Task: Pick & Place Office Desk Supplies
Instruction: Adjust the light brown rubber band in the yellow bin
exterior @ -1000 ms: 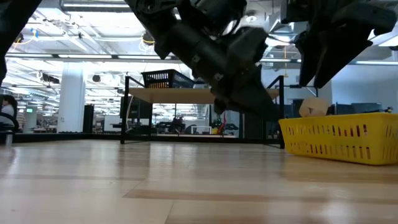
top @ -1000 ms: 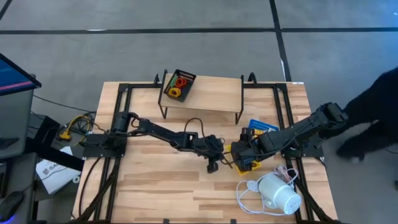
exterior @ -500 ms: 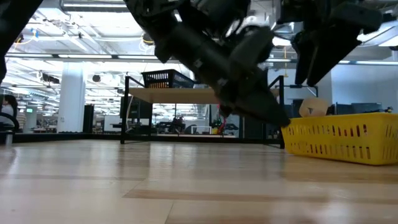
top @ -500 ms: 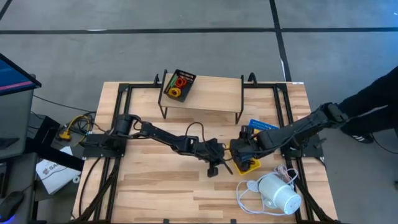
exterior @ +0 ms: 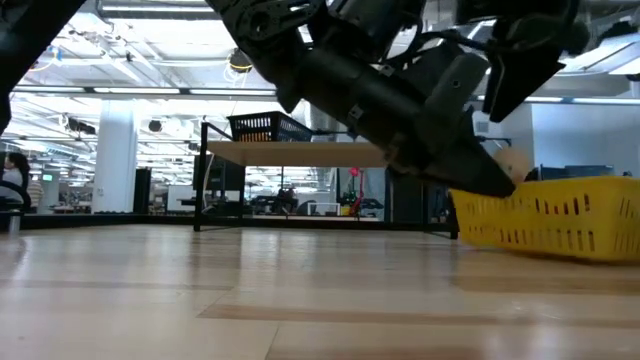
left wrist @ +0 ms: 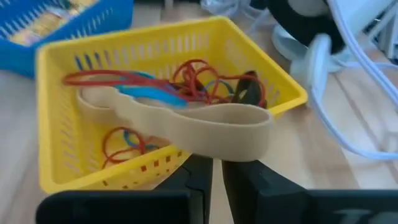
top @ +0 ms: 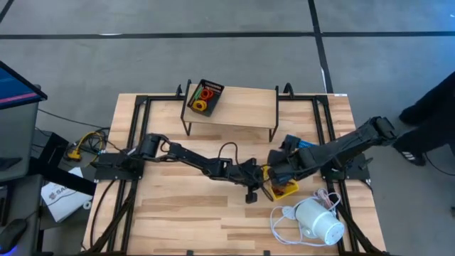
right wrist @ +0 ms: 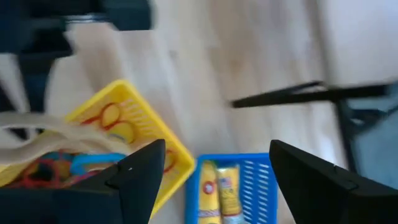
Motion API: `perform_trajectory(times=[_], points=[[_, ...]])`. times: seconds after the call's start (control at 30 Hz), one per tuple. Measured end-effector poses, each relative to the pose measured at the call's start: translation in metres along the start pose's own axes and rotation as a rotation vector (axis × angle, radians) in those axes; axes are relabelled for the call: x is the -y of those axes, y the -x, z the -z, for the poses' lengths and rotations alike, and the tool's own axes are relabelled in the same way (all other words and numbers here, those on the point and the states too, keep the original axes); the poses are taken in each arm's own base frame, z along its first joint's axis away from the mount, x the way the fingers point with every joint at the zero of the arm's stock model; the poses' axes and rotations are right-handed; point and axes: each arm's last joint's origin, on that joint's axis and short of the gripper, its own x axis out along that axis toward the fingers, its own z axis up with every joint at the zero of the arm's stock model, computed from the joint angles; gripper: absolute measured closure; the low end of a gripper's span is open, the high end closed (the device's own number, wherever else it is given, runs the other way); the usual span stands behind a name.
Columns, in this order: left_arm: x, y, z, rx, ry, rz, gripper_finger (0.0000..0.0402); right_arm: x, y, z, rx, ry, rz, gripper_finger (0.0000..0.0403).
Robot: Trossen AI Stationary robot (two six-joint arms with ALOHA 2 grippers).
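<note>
1. My left gripper (left wrist: 214, 171) has moved right since the earlier frame; it now sits at the yellow tray (left wrist: 261, 68), where before it hung short of it.
2. Its fingers are clamped on a wide tan rubber band (left wrist: 186, 121), which stretches from the fingertips out over the tray.
3. Inside the tray I see thin red rubber-band loops (left wrist: 196, 74) and a blue loop (left wrist: 152, 96) lying on the mesh floor.
4. In the low view the left arm now covers the tray's left end; earlier the whole yellow side was clear.
5. My right gripper (right wrist: 211, 177) hovers with its 2 fingers spread apart and nothing between them, above the gap between the yellow tray and the blue tray (right wrist: 252, 186); it has drifted slightly farther from me.
6. The white cylindrical device (top: 318, 221) lies near right, unchanged.
7. The black mesh tray (top: 204, 97) stays on the far shelf.
</note>
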Motion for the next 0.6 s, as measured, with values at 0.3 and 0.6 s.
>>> perform_trajectory(times=[0.3, 0.6], points=[[-0.001, 0.003, -0.014, 0.120, -0.019, -0.013, 0.0372, 0.015, 0.027, 0.014, 0.110, -0.173, 0.013, 0.0117], [-0.006, 0.004, -0.025, 0.223, -0.006, -0.012, 0.0372, 0.009, 0.016, 0.023, 0.073, -0.207, 0.037, 0.0117]])
